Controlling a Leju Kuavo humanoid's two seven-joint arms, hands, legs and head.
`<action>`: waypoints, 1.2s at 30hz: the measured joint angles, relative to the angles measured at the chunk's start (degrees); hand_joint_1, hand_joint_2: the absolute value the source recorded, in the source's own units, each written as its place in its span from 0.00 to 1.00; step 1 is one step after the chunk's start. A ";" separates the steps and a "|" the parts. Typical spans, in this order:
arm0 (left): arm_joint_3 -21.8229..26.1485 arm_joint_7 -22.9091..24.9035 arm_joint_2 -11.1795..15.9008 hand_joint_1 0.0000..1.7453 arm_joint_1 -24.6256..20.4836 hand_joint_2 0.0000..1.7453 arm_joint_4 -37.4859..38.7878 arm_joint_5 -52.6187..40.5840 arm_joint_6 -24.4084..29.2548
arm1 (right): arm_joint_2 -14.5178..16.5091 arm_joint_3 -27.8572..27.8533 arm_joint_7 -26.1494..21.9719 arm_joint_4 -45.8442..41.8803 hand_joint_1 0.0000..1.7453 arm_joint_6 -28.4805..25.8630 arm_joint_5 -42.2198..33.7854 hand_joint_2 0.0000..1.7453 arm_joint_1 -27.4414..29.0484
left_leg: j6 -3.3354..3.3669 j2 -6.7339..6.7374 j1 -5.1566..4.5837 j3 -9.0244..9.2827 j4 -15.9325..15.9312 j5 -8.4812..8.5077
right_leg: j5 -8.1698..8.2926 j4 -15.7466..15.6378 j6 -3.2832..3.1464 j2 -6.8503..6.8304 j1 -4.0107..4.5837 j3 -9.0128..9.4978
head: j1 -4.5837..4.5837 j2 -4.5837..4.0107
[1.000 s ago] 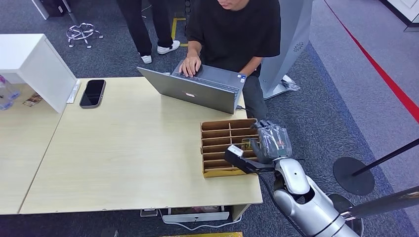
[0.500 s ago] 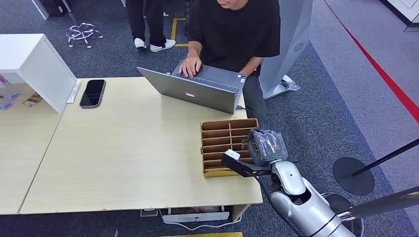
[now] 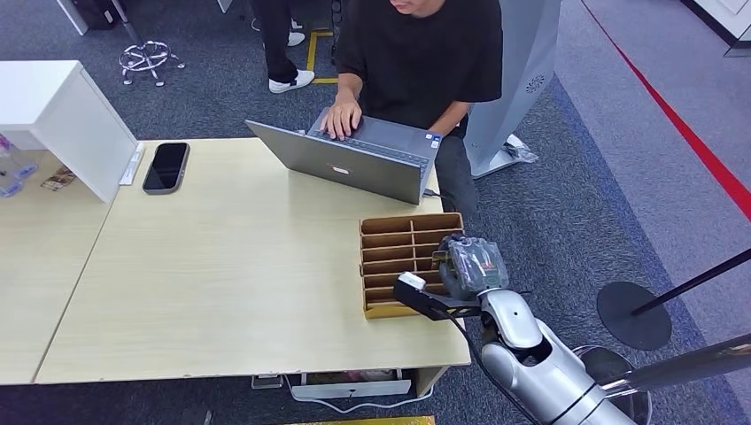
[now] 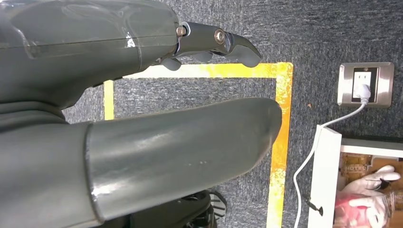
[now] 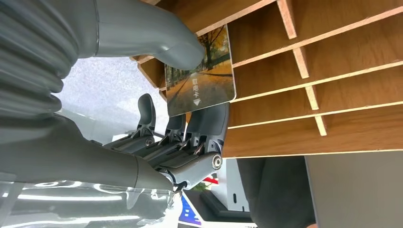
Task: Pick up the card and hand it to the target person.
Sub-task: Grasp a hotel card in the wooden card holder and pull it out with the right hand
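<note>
At the worktop's (image 3: 221,266) four o'clock, the right hand (image 3: 469,266) pinches the card (image 5: 202,76) between thumb and fingers over the cardboard organizer (image 3: 394,257), hiding its rightmost slots; the left hand (image 4: 119,118) hangs empty, fingers apart.

Card (image 5: 202,76) partly hidden by right hand (image 5: 157,99) thumb — small print unreadable; person (image 3: 416,53) cropped at frame top.

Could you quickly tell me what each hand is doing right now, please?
Left hand: holds nothing, fingers apart, open.
Right hand: pinches the card between thumb and fingers at the wooden rack.
</note>
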 joint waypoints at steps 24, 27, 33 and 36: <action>0.01 -0.58 -0.31 0.00 -0.01 0.00 0.00 0.22 -0.03 | 0.16 1.10 1.05 1.06 0.80 -0.67 2.57 1.00 -1.24 | 0.00 -0.02 0.00 0.03 0.00 0.01 | 0.00 0.00 0.00 0.00 0.00 0.01 | 0.00 0.00; 0.01 -0.64 -0.30 0.00 0.00 0.00 0.00 0.28 -0.03 | 0.16 1.10 1.17 1.04 0.80 -1.06 3.10 1.00 -1.29 | 0.00 -0.02 0.00 0.03 0.00 0.01 | 0.00 0.00 0.00 0.00 0.00 0.02 | 0.00 0.00; 0.01 -0.70 -0.31 0.00 0.01 0.00 0.00 0.34 -0.03 | 0.16 1.08 1.21 0.96 0.85 -1.24 3.33 1.00 -1.30 | 0.01 -0.02 0.00 0.03 0.00 0.01 | 0.00 0.00 0.00 0.00 0.00 0.02 | 0.00 0.00; 0.01 -0.70 -0.31 0.00 0.01 0.00 0.00 0.36 -0.03 | 0.16 1.08 1.22 0.86 0.86 -1.18 3.45 1.00 -1.30 | 0.01 -0.02 0.00 0.03 0.00 0.01 | 0.00 0.00 0.00 0.00 0.00 0.01 | 0.00 0.00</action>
